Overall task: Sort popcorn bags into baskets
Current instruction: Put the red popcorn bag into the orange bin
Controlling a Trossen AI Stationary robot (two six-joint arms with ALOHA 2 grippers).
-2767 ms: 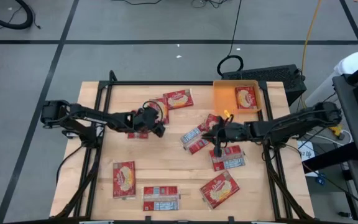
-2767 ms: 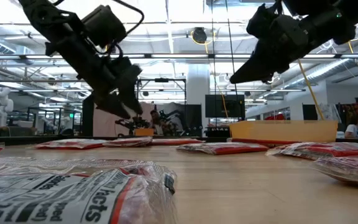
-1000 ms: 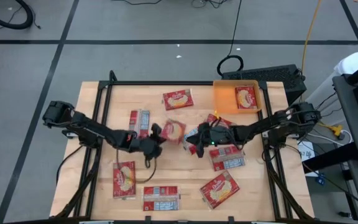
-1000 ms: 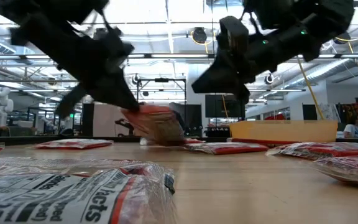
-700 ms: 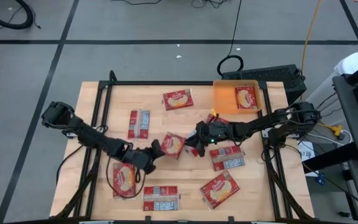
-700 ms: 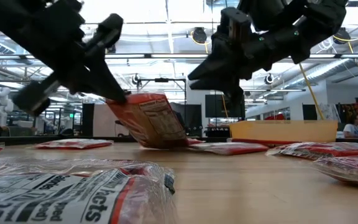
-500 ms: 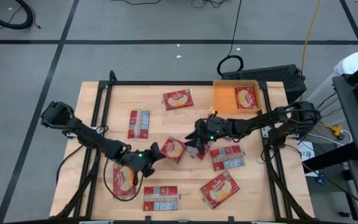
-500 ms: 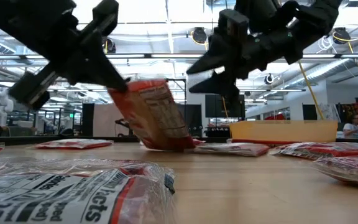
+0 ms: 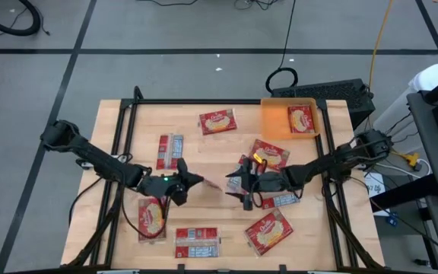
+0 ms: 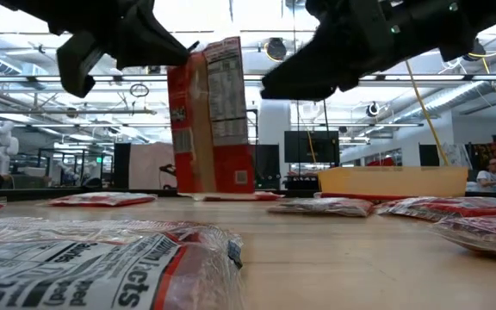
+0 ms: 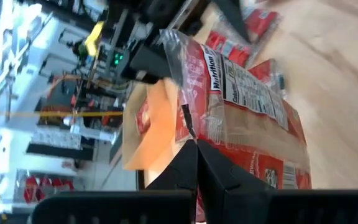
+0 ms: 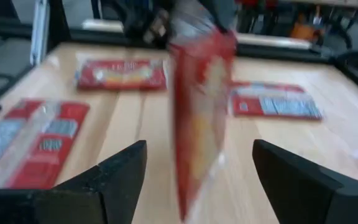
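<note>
Left to right: the left gripper (image 9: 191, 181), above the middle of the wooden table (image 9: 204, 213), pinched the top edge of a flat red plastic popcorn packet (image 10: 211, 120), which hung upright in the air with the white label print showing in the low view. The right gripper (image 9: 233, 186) waited just beside the packet, fingers spread wide and holding nothing. The shallow square orange basket (image 9: 272, 119) sat at the far right corner with one red packet (image 9: 301, 119) inside
</note>
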